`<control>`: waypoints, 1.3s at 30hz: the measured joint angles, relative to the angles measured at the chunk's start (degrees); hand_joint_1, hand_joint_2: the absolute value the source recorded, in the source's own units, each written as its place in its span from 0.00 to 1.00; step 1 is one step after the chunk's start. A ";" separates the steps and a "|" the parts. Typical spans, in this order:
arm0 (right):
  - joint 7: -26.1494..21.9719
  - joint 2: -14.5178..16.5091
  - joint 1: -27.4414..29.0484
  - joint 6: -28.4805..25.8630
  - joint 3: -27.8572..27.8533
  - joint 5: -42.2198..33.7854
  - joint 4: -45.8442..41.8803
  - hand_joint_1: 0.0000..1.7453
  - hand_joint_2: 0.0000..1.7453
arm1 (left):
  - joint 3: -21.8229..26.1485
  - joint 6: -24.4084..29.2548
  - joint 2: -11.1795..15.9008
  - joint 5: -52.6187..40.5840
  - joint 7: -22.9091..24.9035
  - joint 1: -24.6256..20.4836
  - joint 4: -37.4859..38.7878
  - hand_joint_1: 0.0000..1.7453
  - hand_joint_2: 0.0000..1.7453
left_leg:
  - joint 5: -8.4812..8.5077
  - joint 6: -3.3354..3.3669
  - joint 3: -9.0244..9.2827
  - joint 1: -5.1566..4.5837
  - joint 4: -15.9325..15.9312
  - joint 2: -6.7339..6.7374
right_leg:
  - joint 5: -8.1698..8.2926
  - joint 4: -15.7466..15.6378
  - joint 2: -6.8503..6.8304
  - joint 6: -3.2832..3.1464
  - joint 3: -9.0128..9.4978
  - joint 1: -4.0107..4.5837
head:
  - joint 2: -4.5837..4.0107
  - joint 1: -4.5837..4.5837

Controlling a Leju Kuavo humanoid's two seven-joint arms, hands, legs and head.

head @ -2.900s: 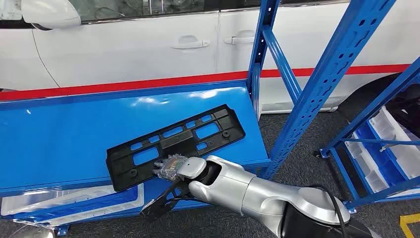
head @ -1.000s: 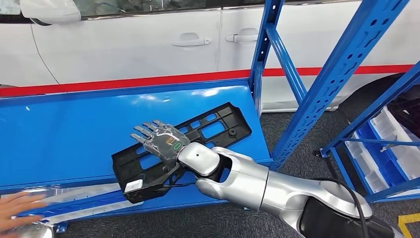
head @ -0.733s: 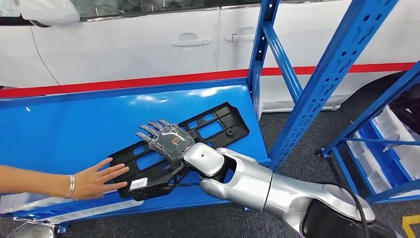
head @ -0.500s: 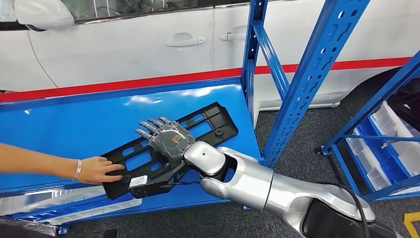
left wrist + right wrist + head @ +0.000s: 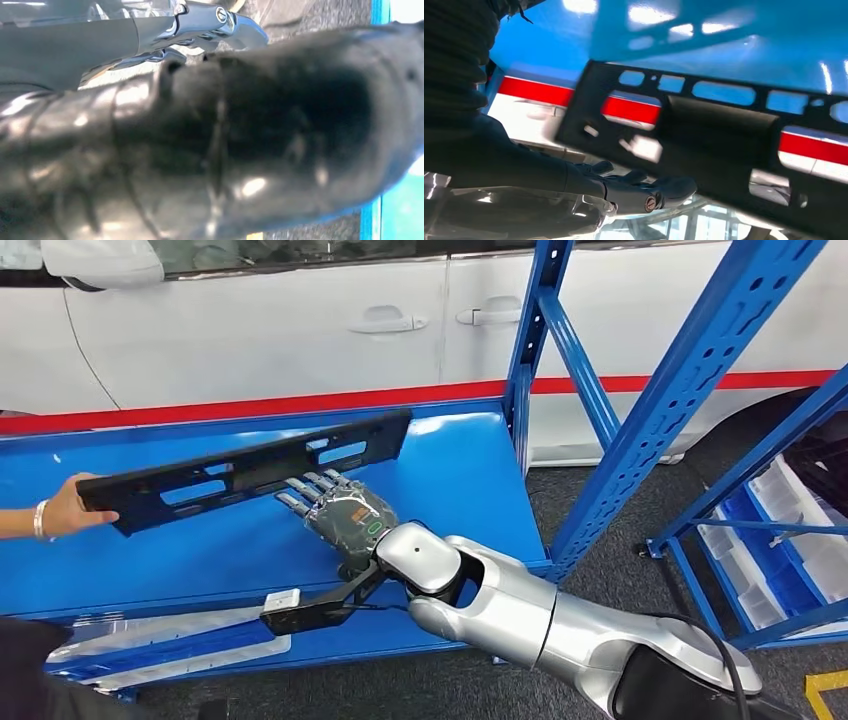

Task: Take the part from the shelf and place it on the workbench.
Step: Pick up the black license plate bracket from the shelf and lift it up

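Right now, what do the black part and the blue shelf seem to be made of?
The part looks like matte black moulded plastic: dull surface, moulded cut-outs. The shelf is probably painted metal with a glossy finish: bright reflections show on it.

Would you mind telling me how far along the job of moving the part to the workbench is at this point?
Done: the black part is lifted off the blue shelf. In hand: a person's hand holds it by one end; the right robot hand is open just in front of it, holding nothing. Left: the robot must get a grip on the part and place it on the workbench.
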 joint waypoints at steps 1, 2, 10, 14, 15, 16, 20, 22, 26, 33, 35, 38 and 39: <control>0.00 -0.09 0.19 -0.04 -0.04 0.05 -0.03 0.00 1.00 | -0.01 -0.02 0.02 0.00 0.01 0.00 0.00 0.00 0.00 | -0.02 0.11 0.00 -0.02 0.03 -0.01 | -1.12 3.16 -0.01 0.08 -1.52 -0.06 | -0.01 0.02; 0.00 -0.20 0.39 -0.07 -0.05 0.11 -0.03 0.00 1.00 | -0.01 -0.04 0.02 0.00 0.01 0.02 0.00 0.00 0.00 | -0.06 0.13 0.00 -0.03 0.09 -0.03 | -1.30 4.84 -0.02 0.13 -2.37 -0.09 | -0.01 0.04; 0.00 -0.33 0.71 -1.15 -0.83 0.99 -0.54 0.00 1.00 | -0.01 -0.11 -0.13 -0.12 0.05 0.04 0.00 0.00 0.00 | -0.91 -1.55 -0.68 -0.21 1.60 -0.23 | 5.14 -9.24 0.24 -1.21 4.38 0.08 | 0.01 0.01; 0.00 -0.27 0.74 -1.17 -1.03 1.03 -0.77 0.00 1.00 | -0.02 -0.11 -0.07 -0.15 0.05 0.05 0.00 0.00 0.00 | -4.65 -2.71 -3.38 0.07 7.55 -0.14 | 5.58 -9.90 0.10 -2.22 4.58 -0.36 | 0.00 -0.27; 0.00 -0.27 0.79 -1.17 -1.05 1.03 -0.81 0.00 1.00 | -0.03 -0.11 -0.09 -0.16 0.06 0.06 0.00 0.00 0.00 | -6.40 -2.97 -5.15 0.15 11.30 -0.14 | 5.59 -9.91 0.05 -2.33 4.54 -0.35 | 0.00 -0.35; 0.00 -0.27 0.89 -1.17 -1.07 1.03 -0.84 0.00 1.00 | -0.03 -0.11 -0.10 -0.16 0.06 0.07 0.00 0.00 0.00 | -7.69 -3.16 -6.84 0.23 14.79 -0.13 | 5.59 -9.90 0.02 -2.36 4.49 -0.32 | 0.00 -0.35; 0.00 -0.29 1.19 -1.22 -1.13 1.18 -0.89 0.00 1.00 | -0.03 -0.11 -0.06 -0.15 0.07 0.16 0.00 0.00 0.00 | -3.51 -3.02 -5.05 0.31 10.72 -0.10 | 5.52 -9.86 0.11 -2.30 4.64 -0.30 | 0.00 -0.37; 0.00 -0.29 1.17 -1.35 -1.30 1.36 -1.04 0.00 1.00 | -0.03 -0.10 -0.01 -0.16 0.08 0.06 0.00 0.00 0.00 | -0.98 -2.47 -1.63 0.08 3.66 -0.09 | 5.45 -9.84 0.16 -1.99 4.65 -0.15 | 0.00 -0.34; 0.02 -0.31 1.22 -1.52 -1.49 1.56 -1.28 0.00 1.00 | -0.05 -0.08 -0.04 -0.15 0.15 0.06 0.00 0.00 0.00 | -0.59 -1.30 -0.45 -0.19 0.88 -0.18 | 5.47 -9.98 0.12 -0.72 4.54 -0.07 | 0.00 -0.28; 0.07 -0.69 2.01 -1.40 -1.72 1.64 -1.49 0.00 1.00 | -0.05 -0.05 -0.02 -0.09 0.21 0.00 0.00 0.00 0.00 | -0.37 0.16 0.08 -0.01 0.25 -0.06 | -0.79 4.79 -0.06 0.27 -2.58 -0.07 | 0.00 0.04; 0.07 -0.76 2.15 -1.15 -1.72 1.72 -1.48 0.00 1.00 | -0.05 -0.11 -0.07 -0.09 0.20 0.06 0.00 0.00 0.00 | -0.63 0.04 0.09 0.00 0.63 -0.16 | 2.67 -0.17 -0.08 0.06 -0.25 -0.07 | 0.00 0.05; 0.06 -0.69 2.13 -0.95 -1.72 1.80 -1.48 0.00 1.00 | -0.07 -0.13 -0.16 -0.11 0.15 0.00 0.00 0.00 0.00 | -1.18 -0.67 -0.30 -0.24 1.53 -0.26 | 5.47 -8.64 0.05 -0.61 3.93 0.06 | 0.00 -0.01; 0.06 -0.67 2.16 -0.92 -1.72 1.81 -1.47 0.00 1.00 | -0.07 -0.13 -0.17 -0.13 0.13 -0.01 0.00 0.00 0.00 | -1.22 -0.94 -0.45 -0.31 1.63 -0.27 | 5.25 -9.16 0.14 -0.80 4.13 0.16 | 0.00 -0.03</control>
